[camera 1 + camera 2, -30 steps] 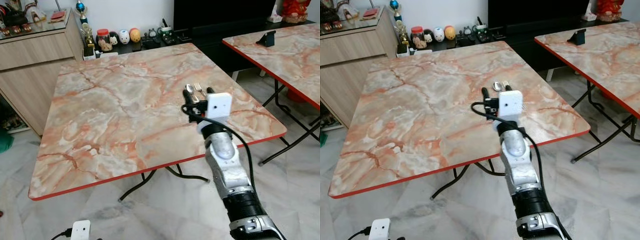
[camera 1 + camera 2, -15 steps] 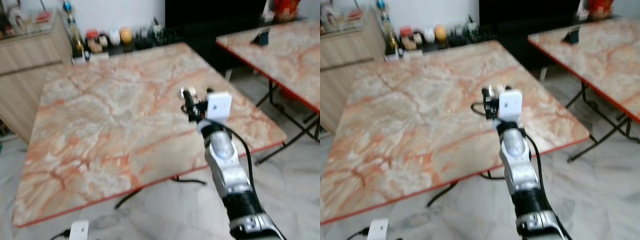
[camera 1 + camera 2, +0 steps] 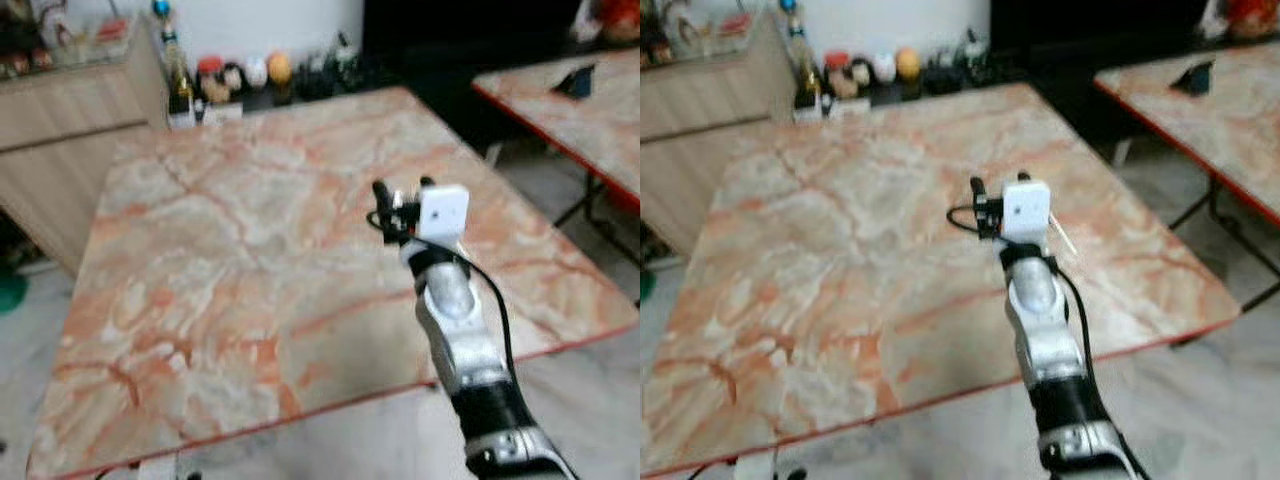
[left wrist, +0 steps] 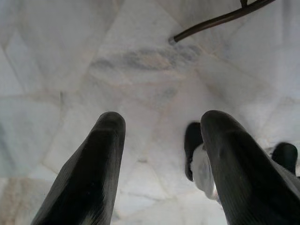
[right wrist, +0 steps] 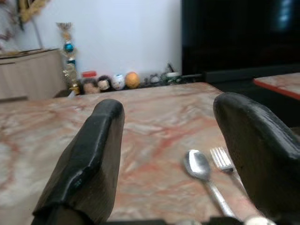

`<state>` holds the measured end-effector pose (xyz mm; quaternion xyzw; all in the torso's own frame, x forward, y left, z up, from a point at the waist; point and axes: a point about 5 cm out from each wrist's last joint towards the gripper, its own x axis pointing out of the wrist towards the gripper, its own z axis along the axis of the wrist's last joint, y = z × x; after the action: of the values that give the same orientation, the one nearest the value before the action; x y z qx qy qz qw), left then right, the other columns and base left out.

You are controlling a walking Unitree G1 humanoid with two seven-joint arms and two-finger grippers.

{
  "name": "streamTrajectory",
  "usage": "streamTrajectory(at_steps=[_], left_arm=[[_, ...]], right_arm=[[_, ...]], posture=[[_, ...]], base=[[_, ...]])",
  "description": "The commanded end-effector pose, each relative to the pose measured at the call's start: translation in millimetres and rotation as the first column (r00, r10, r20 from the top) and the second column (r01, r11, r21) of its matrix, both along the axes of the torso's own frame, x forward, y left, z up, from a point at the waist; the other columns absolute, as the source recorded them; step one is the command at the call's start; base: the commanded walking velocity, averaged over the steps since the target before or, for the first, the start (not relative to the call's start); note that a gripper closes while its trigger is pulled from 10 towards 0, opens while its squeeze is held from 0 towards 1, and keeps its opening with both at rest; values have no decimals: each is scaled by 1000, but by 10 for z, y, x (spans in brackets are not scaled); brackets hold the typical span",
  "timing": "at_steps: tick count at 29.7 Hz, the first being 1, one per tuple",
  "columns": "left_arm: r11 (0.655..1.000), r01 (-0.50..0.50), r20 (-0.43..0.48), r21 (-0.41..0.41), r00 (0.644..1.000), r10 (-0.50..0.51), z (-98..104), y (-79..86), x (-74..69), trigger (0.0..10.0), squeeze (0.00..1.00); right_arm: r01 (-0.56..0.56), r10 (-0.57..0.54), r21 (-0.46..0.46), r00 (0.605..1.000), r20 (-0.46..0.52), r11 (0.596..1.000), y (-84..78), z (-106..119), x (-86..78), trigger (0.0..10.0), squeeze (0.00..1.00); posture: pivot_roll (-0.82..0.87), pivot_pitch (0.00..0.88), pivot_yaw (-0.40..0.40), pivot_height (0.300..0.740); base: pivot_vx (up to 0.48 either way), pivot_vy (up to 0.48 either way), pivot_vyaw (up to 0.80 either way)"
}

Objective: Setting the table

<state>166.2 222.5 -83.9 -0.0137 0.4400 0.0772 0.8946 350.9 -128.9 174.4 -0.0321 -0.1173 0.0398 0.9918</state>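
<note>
1. Right gripper [image 5: 164,154] held out over the marble table [image 3: 220,250], fingers spread wide, nothing between them.
2. Spoon [image 5: 199,166] and fork [image 5: 221,158] lying flat on the tabletop well below the fingers, side by side and almost touching, bowl and tines pointing away from the gripper, handles running back under its right-hand finger [image 5: 255,150].
3. Judged as a placed pair with the hand now free: best to stay up and clear, so that finger does not drag across the handles and skew them.
4. If straightening is wanted, better to nudge one handle with a single fingertip than to re-grip; thin, flat steel on a smooth top likely to slide or spin under a pinch.
5. Worth keeping the cutlery parallel and square to the near table edge; exact gap to that edge hard to judge from the blurred head views.
6. Left gripper [image 4: 159,154] hanging low beside the body, aimed at the pale floor tiles [image 4: 140,61], fingers apart and empty; no part in this step.
7. Ornaments and jars [image 5: 112,82] at the far edge well beyond the fingertips, no obstacle to the retreat.
</note>
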Motion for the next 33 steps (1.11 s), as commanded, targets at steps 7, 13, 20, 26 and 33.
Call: streamTrajectory(at_steps=[7, 13, 20, 26, 33], left_arm=[[1000, -13, -21, -4, 1000, 13, -22, 33, -63, 10000, 0], [1000, 4, -30, -12, 1000, -5, -26, 25, -64, 10000, 0], [1000, 10, -40, -18, 999, -11, -31, 22, -70, 10000, 0], [1000, 22, -41, -18, 999, -22, -30, 22, -69, 10000, 0], [999, 33, -46, -17, 998, -33, -33, 22, -77, 10000, 0]], right_arm=[[-11, 12, 17, 1000, -16, 1000, 34, -52, -18, 10000, 0], [8, -7, 20, 1000, -24, 1000, -35, -96, -58, 10000, 0], [31, -30, 38, 999, -21, 999, -109, -182, -103, 10000, 0], [55, -54, 30, 997, -49, 998, -180, -360, -214, 10000, 0], [68, -66, 28, 995, -71, 997, -212, -529, -298, 10000, 0]], posture=[[-91, 0, 79, 740], [-93, 0, 80, 740], [-90, 0, 77, 740], [-95, 0, 82, 740], [-94, 0, 82, 740]], base=[[0, 0, 0], [0, 0, 0], [0, 0, 0], [0, 0, 0], [0, 0, 0]])
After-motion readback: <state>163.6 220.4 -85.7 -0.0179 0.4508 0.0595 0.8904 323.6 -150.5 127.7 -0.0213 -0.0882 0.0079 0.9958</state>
